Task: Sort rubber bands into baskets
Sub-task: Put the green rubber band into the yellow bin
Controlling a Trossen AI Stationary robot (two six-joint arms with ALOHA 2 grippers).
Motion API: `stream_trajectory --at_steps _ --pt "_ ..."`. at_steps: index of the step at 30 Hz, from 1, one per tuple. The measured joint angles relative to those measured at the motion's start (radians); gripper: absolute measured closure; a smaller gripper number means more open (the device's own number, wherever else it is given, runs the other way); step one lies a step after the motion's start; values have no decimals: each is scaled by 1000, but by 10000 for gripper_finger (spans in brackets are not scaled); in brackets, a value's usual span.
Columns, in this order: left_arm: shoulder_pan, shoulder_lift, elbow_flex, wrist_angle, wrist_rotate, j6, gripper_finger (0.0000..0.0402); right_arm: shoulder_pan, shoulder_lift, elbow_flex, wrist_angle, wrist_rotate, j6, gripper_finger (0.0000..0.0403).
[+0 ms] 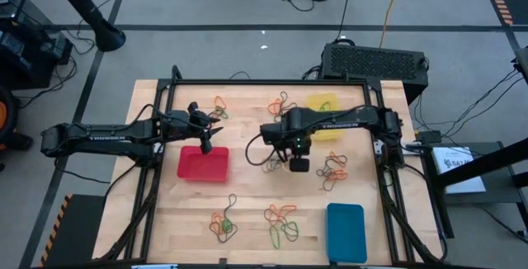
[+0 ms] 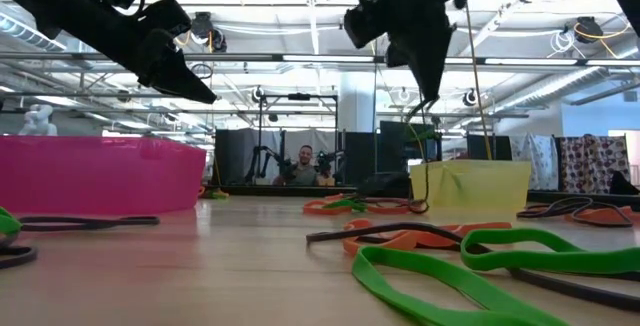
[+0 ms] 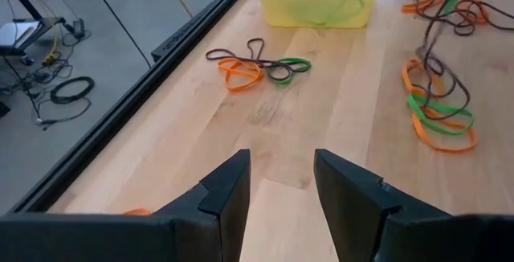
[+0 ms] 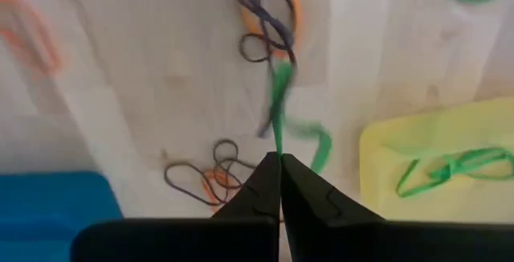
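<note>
Three small shallow plastic baskets sit on the pale wooden worktop (image 1: pixel 247 211): a red one (image 1: pixel 204 163), a yellow one (image 1: pixel 325 105) and a blue one (image 1: pixel 346 232). Sorting looks barely begun. The yellow basket already holds at least one green rubber band (image 4: pixel 454 168), while the red and blue baskets show nothing inside from above. Most of the thin orange, green and dark bands still lie loose in tangled heaps, such as those near the front edge (image 1: pixel 281 222) and beside the right arm (image 1: pixel 332 170). The right tool (image 4: pixel 279 159) has its fingers pressed together on a green band (image 4: pixel 279 93), which dangles from it above the worktop, between the heaps and the yellow basket. The left tool (image 3: pixel 281 190) hangs over the worktop near the red basket, fingers apart and holding nothing. Judging by the heaps, nearly all the work remains.
</note>
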Motion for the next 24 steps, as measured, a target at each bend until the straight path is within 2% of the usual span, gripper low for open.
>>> stream_trajectory --at_steps 2,5,6,10,13,17,24 --pt "0 0 0 -1 0 -7 253 -3 8 0 10 -30 43 403" --pt "0 0 0 -1 0 -6 253 12 19 0 21 -105 -7 403" --pt "0 0 0 -1 0 -6 253 22 20 0 3 -78 -16 403" --pt "0 0 0 -1 0 -5 253 24 15 0 -5 173 32 403" --pt "0 0 0 0 0 -1 253 10 16 0 -6 291 46 403" --pt "0 0 0 -7 0 -8 253 -31 14 -4 -5 279 -28 402" --pt "0 0 -1 -69 6 -10 253 -187 3 -97 -8 281 -114 402"
